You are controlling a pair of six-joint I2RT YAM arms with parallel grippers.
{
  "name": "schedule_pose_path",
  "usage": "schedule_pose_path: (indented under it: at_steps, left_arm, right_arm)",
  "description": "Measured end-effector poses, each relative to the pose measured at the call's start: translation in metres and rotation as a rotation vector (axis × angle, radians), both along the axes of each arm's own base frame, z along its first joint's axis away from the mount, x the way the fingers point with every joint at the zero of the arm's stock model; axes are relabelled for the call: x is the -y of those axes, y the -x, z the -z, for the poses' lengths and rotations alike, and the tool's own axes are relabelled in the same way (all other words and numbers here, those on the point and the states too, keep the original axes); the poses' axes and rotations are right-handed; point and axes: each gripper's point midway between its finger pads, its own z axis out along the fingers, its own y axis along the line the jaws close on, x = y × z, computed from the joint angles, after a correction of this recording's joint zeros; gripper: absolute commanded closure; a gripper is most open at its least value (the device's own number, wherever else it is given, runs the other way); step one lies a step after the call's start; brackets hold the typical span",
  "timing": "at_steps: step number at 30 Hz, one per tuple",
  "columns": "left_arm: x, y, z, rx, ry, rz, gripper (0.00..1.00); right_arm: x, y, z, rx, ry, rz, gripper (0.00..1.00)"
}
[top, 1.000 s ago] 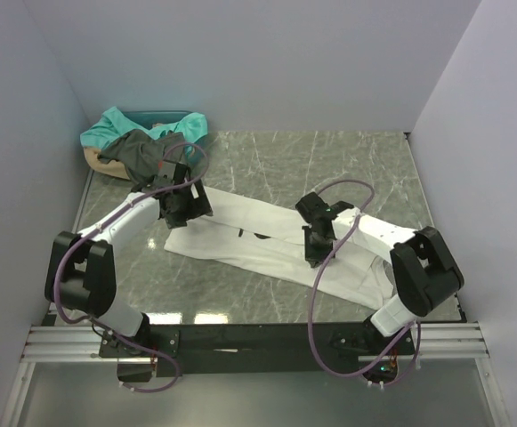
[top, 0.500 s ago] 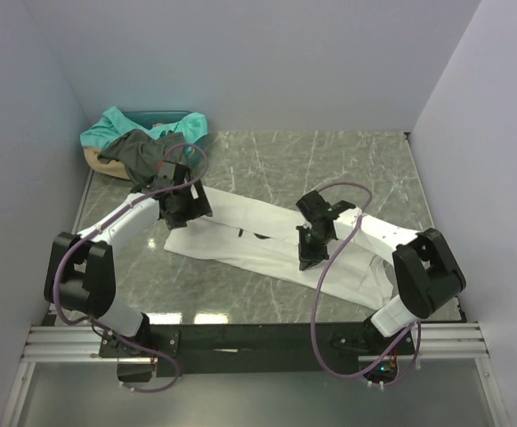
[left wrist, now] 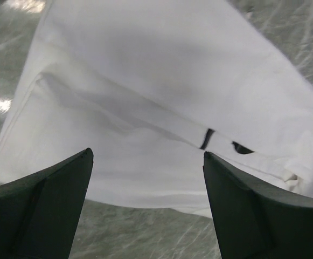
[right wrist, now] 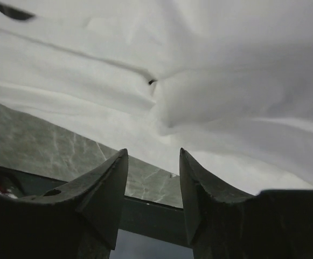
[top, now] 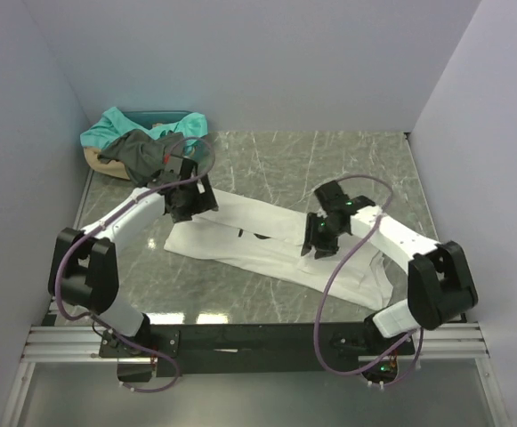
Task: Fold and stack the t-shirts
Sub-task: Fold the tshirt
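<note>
The white t-shirt (top: 267,247) (left wrist: 145,81) (right wrist: 199,54) lay folded into a long band on the table (top: 267,160). Its long axis ran diagonally from the left-middle of the surface down toward the near right corner. A small black mark (top: 240,233) (left wrist: 206,138) showed along a fold near its left end, too small to read. The dark grey t-shirt (top: 142,153) and the teal t-shirt (top: 116,124) sat bunched together in the far left corner, the grey one draped in front of the teal. The left gripper (top: 191,200) (left wrist: 146,155) hovered over the band's left end with its jaws spread wide and nothing between them. The right gripper (top: 320,236) (right wrist: 153,153) hung over the band's right half near the shirt's near edge, jaws parted by a narrow gap, no cloth in them. The table had a dark green, white-veined marble look, pale lilac-grey walls (top: 240,53) closed it in on three sides, and a metal rail (top: 240,338) ran along the near edge.
</note>
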Motion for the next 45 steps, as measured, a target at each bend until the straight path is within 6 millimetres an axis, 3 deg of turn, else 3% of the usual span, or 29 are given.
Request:
schedule_pose_path:
  at_steps: [4,7,16,19,26,34,38,42,45]
  left_arm:
    - [0.028,-0.020,-0.011,0.049,0.024,0.051,0.11]
    - [0.043,-0.027,-0.004,0.054,0.049,0.082,0.11]
    - [0.051,-0.024,0.060,-0.063,0.060,0.086,0.11]
    - [0.050,-0.027,0.062,-0.051,0.069,0.066,0.10]
    - [0.042,-0.031,0.062,-0.036,0.097,0.003,0.10]
    - [0.033,-0.025,0.060,-0.033,0.098,-0.066,0.09]
    - [0.028,-0.022,0.060,-0.042,0.082,-0.083,0.09]
    - [0.026,-0.022,0.056,-0.051,0.070,-0.083,0.09]
    - [0.029,-0.030,0.043,-0.030,0.069,-0.071,0.10]
  right_arm:
    - [0.040,-0.030,-0.023,0.093,-0.022,0.167,0.48]
    - [0.076,-0.048,-0.026,0.125,-0.004,0.290,0.48]
    - [0.139,-0.071,0.019,0.027,0.081,0.491,0.48]
    - [0.152,-0.078,0.033,-0.007,0.110,0.523,0.48]
    - [0.166,-0.112,0.041,-0.016,0.138,0.535,0.48]
    - [0.176,-0.193,0.037,0.058,0.146,0.510,0.48]
    - [0.177,-0.224,0.033,0.096,0.134,0.478,0.49]
    - [0.177,-0.240,0.011,0.162,0.121,0.444,0.49]
    - [0.177,-0.236,-0.017,0.220,0.112,0.425,0.49]
